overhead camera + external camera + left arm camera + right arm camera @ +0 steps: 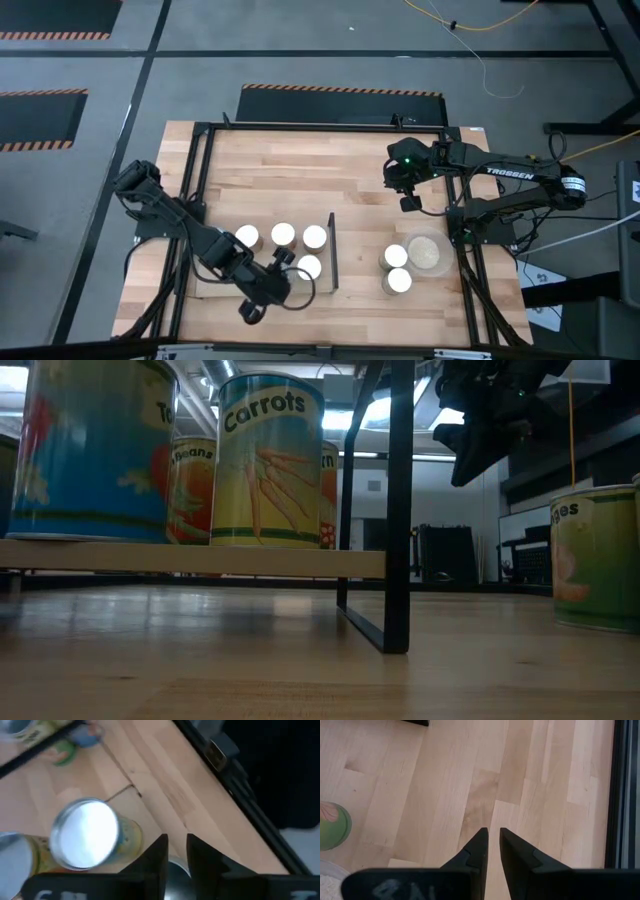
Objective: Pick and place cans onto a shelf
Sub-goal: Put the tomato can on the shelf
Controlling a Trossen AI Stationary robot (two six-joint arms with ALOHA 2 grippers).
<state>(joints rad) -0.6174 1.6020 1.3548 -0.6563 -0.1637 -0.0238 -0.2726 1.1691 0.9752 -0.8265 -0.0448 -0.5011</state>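
Four cans stand on the shelf (225, 262) in the high view: three in a row at (247, 237), (283, 235) and (315, 237), and a fourth (309, 267) just at five o'clock of the middle one. From the low view, one of them is a carrots can (270, 460) near the shelf's black frame (398, 510). Two more cans (396, 256) and (399, 281) sit on the desk (360, 180) at three o'clock of the shelf, touching a beige dish (430, 252).

The left tool (281, 258) hangs over the shelf just at nine o'clock of the fourth can, its fingers (155, 855) a narrow gap apart and gripping nothing that shows. The right tool (409, 202) hovers above bare desk at twelve o'clock of the dish, fingers (480, 847) nearly together and empty.
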